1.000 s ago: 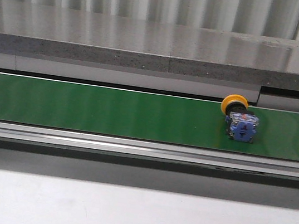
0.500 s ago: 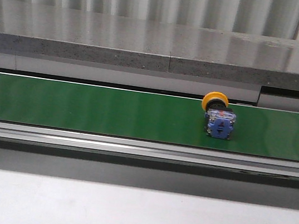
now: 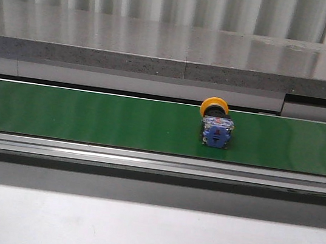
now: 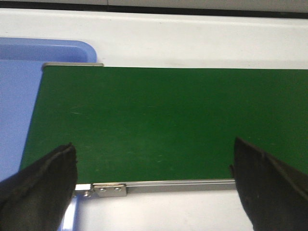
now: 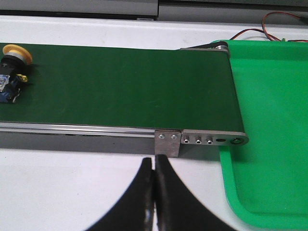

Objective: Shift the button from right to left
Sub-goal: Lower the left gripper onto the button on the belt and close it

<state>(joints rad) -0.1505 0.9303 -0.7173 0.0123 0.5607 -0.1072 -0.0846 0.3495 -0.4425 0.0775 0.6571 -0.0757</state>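
The button (image 3: 216, 125), with a yellow cap, black collar and blue-grey block, lies on its side on the green conveyor belt (image 3: 90, 117), right of the middle. It also shows in the right wrist view (image 5: 11, 72) at the belt's far end from the green tray. My right gripper (image 5: 154, 163) is shut and empty, over the white table in front of the belt's frame. My left gripper (image 4: 154, 163) is open wide and empty above the belt's other end; no button lies between its fingers (image 4: 43, 178). Neither gripper shows in the front view.
A blue tray (image 4: 19, 96) sits at the left end of the belt. A green tray (image 5: 269, 120) sits at the right end, with red wires (image 5: 284, 24) behind it. A metal side rail (image 3: 157, 161) runs along the belt's front; a grey ledge (image 3: 173, 53) runs behind.
The button has travelled leftward along the belt, from near the right end toward the middle. No gripper touches it.
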